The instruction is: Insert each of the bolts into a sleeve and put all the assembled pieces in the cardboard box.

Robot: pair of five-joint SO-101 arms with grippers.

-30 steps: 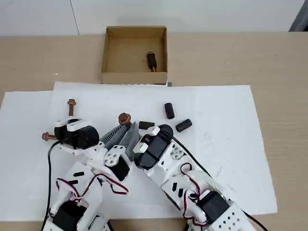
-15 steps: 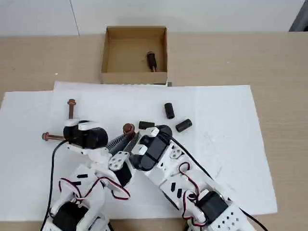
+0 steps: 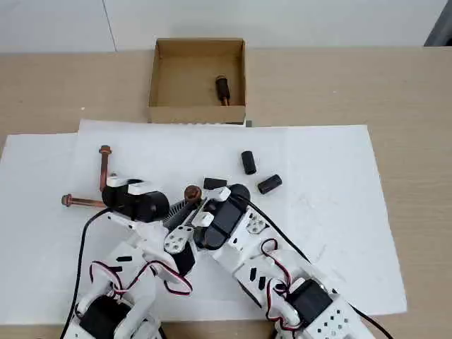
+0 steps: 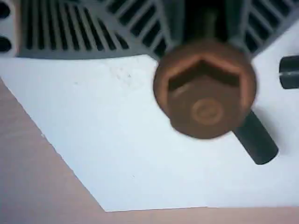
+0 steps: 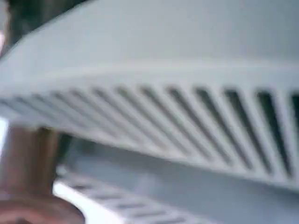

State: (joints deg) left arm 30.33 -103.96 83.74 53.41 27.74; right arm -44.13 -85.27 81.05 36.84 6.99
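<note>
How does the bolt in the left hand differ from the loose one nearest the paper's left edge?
The held bolt is gripped in the left hand; the loose bolt lies free on the paper. From above, the held bolt shows mainly its head; the loose bolt lies flat, shank in view, head toward the paper's edge. Both are the same rusty brown.

Left arm folded low, left pincer clamped on brown hex-head bolt. Right arm reaches in from lower right, right pincer just beside the left one.
</note>
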